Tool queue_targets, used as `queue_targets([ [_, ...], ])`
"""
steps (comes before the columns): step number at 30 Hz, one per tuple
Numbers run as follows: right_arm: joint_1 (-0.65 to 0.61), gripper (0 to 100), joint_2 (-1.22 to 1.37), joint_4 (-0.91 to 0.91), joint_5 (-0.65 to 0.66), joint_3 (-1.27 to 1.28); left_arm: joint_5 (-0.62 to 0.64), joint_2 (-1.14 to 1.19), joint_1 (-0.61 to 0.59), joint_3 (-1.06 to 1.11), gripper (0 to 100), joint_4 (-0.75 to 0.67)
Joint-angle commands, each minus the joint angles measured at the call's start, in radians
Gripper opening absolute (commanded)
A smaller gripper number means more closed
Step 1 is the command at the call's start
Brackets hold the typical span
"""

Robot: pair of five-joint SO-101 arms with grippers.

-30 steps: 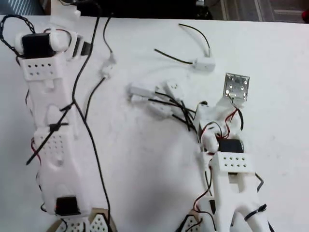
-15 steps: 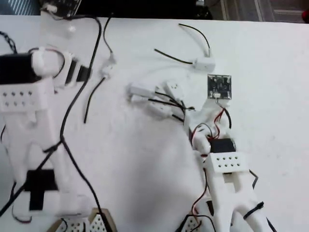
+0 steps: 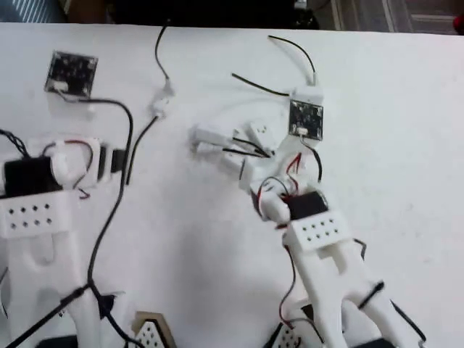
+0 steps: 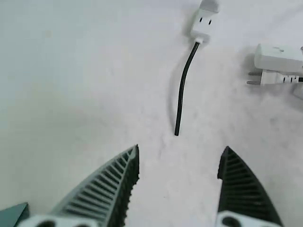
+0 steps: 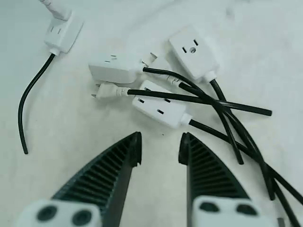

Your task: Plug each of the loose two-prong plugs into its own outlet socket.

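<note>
Status: right gripper (image 5: 160, 150) hangs just short of the pile, jaws parted by a narrow gap, nothing in them. Left gripper (image 4: 180, 172) is spread wide and empty, facing the lone white socket with a short black cord stub (image 4: 204, 22).

Task parts: in the high view the pile sits just 12 o'clock of table centre. The lone socket is at the pile's 10 o'clock, well apart. Pile = slim white two-prong plug (image 5: 108, 91), white rectangular block with two slot marks (image 5: 113, 71) touching it, white two-slot outlet socket (image 5: 158, 106) just beside, white three-hole socket (image 5: 194, 52) beyond. Nothing in the pile looks mated.

Risks, my read:
- the black cords (image 5: 227, 118) cross each other, so lifting one part probably drags its neighbours.
- slim plug lies against the block. A close there could pinch both, or a cord.
- prongs point away from the two-slot socket, so the plug needs a turn. Smooth plastic may twist in ribbed jaws.
- short stubs give no anchor. A socket will likely slide under push unless the other arm holds it.
- white on white makes edges hard to pick.

Surface: flat matte white table (image 3: 406, 159). Room: dark strip past the 12 o'clock edge, details unclear.
</note>
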Motion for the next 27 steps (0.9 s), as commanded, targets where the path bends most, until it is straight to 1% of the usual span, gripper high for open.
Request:
queue_targets([
  [1,-0.005,13.0,0.179,-0.030,-0.107,-0.137,0.009,-0.143,-0.008,0.233,27,-0.146],
  [3,-0.001,13.0,0.292,-0.031,-0.161,-0.209,0.009,-0.173,-0.007,0.328,27,-0.204],
  [8,0.001,13.0,0.492,-0.030,-0.235,-0.347,0.011,-0.188,-0.007,0.517,27,-0.338],
  [11,0.002,13.0,0.550,-0.033,-0.293,-0.388,0.011,-0.188,-0.007,0.600,27,-0.416],
  [14,0.031,13.0,0.567,-0.036,-0.325,-0.404,0.017,-0.188,-0.002,0.666,27,-0.480],
  [17,0.071,13.0,0.576,-0.058,-0.339,-0.405,0.072,-0.188,-0.002,0.713,27,-0.534],
  [21,0.079,13.0,0.578,-0.081,-0.342,-0.393,0.077,-0.188,-0.002,0.752,27,-0.569],
  [27,0.076,13.0,0.625,-0.173,-0.342,-0.353,0.066,-0.188,-0.002,0.787,27,-0.571],
])
